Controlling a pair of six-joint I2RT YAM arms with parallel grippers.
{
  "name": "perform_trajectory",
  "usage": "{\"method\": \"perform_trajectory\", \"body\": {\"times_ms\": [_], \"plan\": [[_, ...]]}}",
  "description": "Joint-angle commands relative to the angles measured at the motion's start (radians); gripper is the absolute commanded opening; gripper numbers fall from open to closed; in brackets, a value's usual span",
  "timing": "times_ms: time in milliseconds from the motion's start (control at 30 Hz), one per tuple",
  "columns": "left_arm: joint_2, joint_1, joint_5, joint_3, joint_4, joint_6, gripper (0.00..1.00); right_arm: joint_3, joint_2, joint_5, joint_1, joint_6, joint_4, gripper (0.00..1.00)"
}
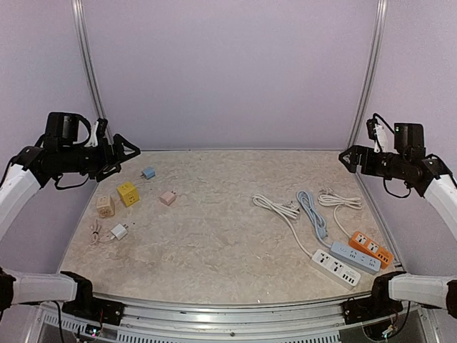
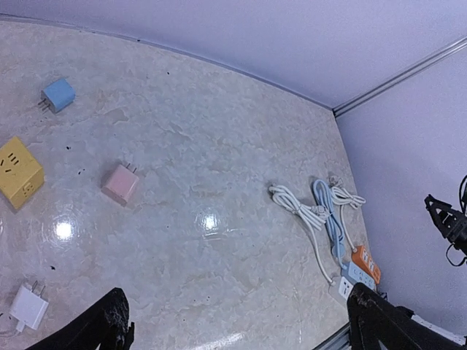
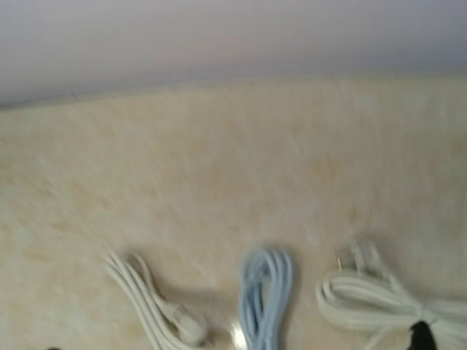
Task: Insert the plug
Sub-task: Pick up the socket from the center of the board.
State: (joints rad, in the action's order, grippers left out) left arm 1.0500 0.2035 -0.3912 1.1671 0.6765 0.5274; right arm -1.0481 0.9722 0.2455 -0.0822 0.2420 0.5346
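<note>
Three power strips lie at the front right: white [image 1: 335, 268], blue [image 1: 355, 257] and orange [image 1: 370, 249]. Their coiled cords, white [image 1: 275, 206], blue [image 1: 312, 209] and white [image 1: 339, 201], end in plugs behind them. The cords also show blurred in the right wrist view: white [image 3: 157, 306], blue [image 3: 264, 295], white [image 3: 365, 299]. My left gripper [image 1: 128, 151] is open and empty, raised above the far left of the table; its fingertips [image 2: 109, 324] stand wide apart. My right gripper [image 1: 348, 158] is open and empty, raised at the far right above the cords.
On the left lie a blue adapter [image 1: 148, 172], a yellow cube socket [image 1: 128, 194], a pink adapter [image 1: 168, 198], a beige cube [image 1: 106, 206] and a white charger [image 1: 118, 231] with a cable. Lilac walls enclose the marbled table [image 1: 214, 236].
</note>
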Motion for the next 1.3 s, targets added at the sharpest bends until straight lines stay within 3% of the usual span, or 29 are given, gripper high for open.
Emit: {"method": "perform_trajectory", "body": {"times_ms": [0,267,500,1067,1267], "plan": [[0.004,0.032,-0.014,-0.007,-0.018,-0.025,0.99,0.064,0.046,-0.107,-0.025,0.046,-0.088,1.0],[0.026,0.042,-0.055,0.016,0.016,-0.078,0.99,0.079,0.253,-0.287,-0.275,-0.007,-0.102,0.99],[0.003,0.044,-0.129,-0.049,-0.051,-0.087,0.99,0.063,0.391,-0.302,-0.479,-0.062,0.026,0.96],[-0.005,0.044,-0.141,-0.078,-0.08,-0.078,0.99,0.044,0.542,-0.261,-0.617,-0.057,0.25,0.84],[-0.008,0.044,-0.14,-0.08,-0.081,-0.071,0.99,0.026,0.607,-0.327,-0.635,-0.022,0.356,0.81]]}}
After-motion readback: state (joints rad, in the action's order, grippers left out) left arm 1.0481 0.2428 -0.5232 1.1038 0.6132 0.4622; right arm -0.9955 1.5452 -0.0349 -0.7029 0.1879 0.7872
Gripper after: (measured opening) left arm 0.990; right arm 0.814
